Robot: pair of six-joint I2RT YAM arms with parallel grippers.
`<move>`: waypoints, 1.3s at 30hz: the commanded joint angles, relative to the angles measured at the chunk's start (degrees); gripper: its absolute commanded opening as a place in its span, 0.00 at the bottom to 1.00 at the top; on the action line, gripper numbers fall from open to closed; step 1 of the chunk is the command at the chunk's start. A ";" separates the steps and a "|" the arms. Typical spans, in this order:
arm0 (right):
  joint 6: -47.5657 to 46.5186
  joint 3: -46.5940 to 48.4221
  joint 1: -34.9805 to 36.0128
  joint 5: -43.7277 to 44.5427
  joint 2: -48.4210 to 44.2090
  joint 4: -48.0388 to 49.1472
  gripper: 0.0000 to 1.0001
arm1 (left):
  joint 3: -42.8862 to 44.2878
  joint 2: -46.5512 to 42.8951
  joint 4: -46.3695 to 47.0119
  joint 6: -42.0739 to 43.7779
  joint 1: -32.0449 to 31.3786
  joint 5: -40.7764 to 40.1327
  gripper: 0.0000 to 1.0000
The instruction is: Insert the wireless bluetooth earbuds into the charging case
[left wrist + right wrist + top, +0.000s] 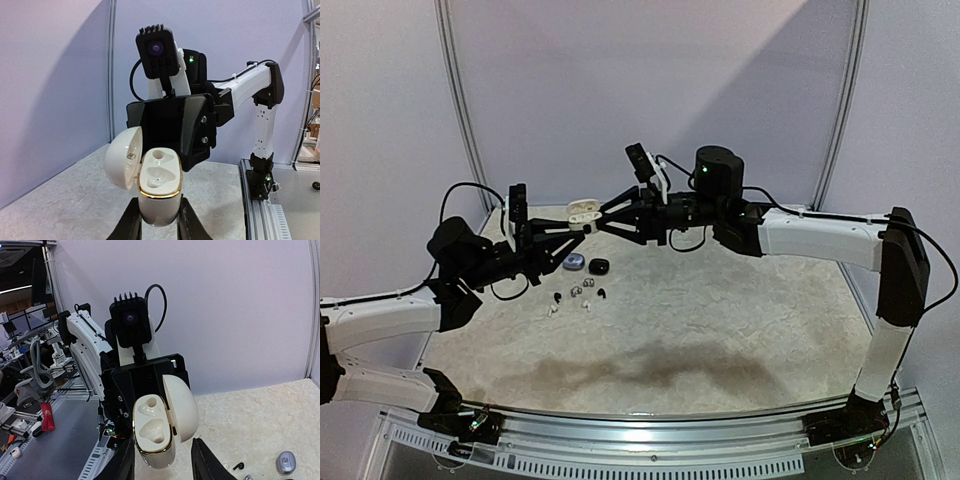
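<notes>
Earbuds, tiny, white/dark [576, 292]: on beige desk [740, 320], none inserted. Open white gold-rimmed case [159, 175] grasped by left end effector [160, 202]; right end effector [163, 442] released.

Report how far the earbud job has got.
Done: the white charging case is lifted and open, lid swung back. In hand: the left gripper grips its base; the right gripper faces it, fingers apart. Left: both wells look empty, and the earbuds lie on the table.
</notes>
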 commanded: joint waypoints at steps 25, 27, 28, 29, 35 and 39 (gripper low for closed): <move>4.66 0.57 0.99 -2.17 4.05 4.08 0.44 | 1.29 1.20 2.17 0.75 -1.28 -1.35 0.00; 4.65 0.48 0.98 -2.08 4.19 4.11 0.44 | 1.40 1.19 2.23 0.90 -1.29 -1.14 0.00; 4.75 0.41 1.03 -2.04 4.15 4.43 0.43 | 1.42 1.16 2.04 0.96 -1.29 -1.05 0.00; 4.79 0.33 1.03 -2.00 4.08 4.98 0.42 | 1.43 1.22 1.93 0.97 -1.29 -1.00 0.00; 4.73 0.17 1.12 -1.69 3.03 5.68 0.38 | 1.34 1.20 1.27 0.66 -1.29 -1.08 0.00; 4.38 0.13 1.13 -1.55 2.71 5.51 0.37 | 1.26 1.19 0.75 -0.32 -1.29 -1.43 0.00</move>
